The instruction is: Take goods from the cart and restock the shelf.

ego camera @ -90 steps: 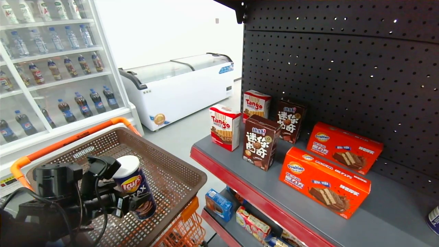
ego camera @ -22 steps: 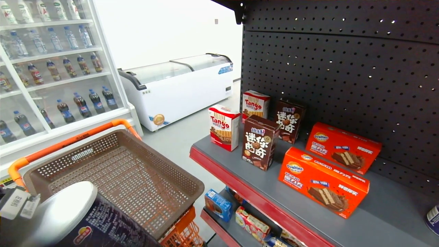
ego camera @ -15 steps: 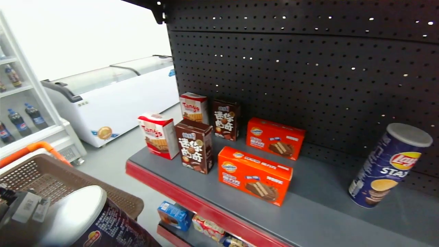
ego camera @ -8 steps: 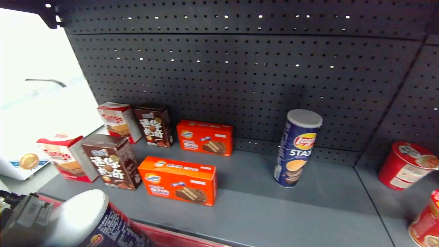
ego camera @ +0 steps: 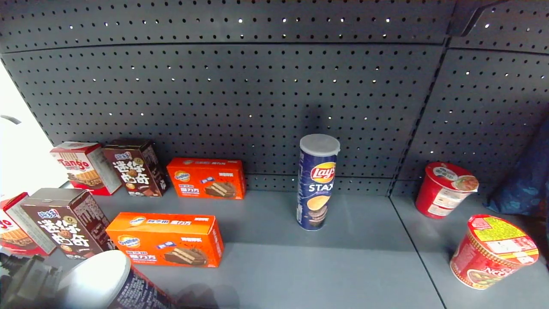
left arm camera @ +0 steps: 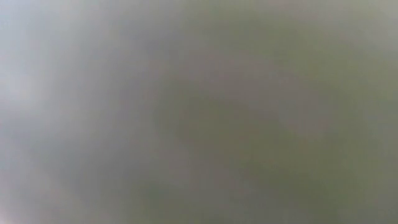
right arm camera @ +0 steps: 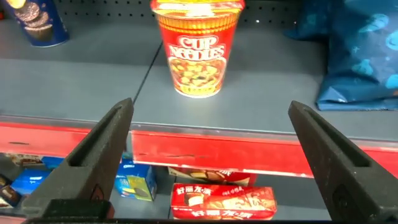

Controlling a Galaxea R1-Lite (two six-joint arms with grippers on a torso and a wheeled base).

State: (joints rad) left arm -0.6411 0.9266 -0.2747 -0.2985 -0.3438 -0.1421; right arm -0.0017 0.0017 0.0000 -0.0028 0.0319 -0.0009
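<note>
Pincer of right arm (right arm camera: 210, 104) spread wide, facing cup noodles (right arm camera: 198, 46).

Near chips can (ego camera: 103, 279), apparently tilted.

Wide-apart end effector (right arm camera: 211, 104) before red noodle cup (right arm camera: 198, 53) on grey shelf (right arm camera: 81, 81)

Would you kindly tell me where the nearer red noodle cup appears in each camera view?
Head view: nearer noodle cup, lower right on the shelf.
Left wrist view: too blurred to tell.
Right wrist view: standing on the shelf beyond the open right pincer.
Shared landmark: the standing chips can.
</note>
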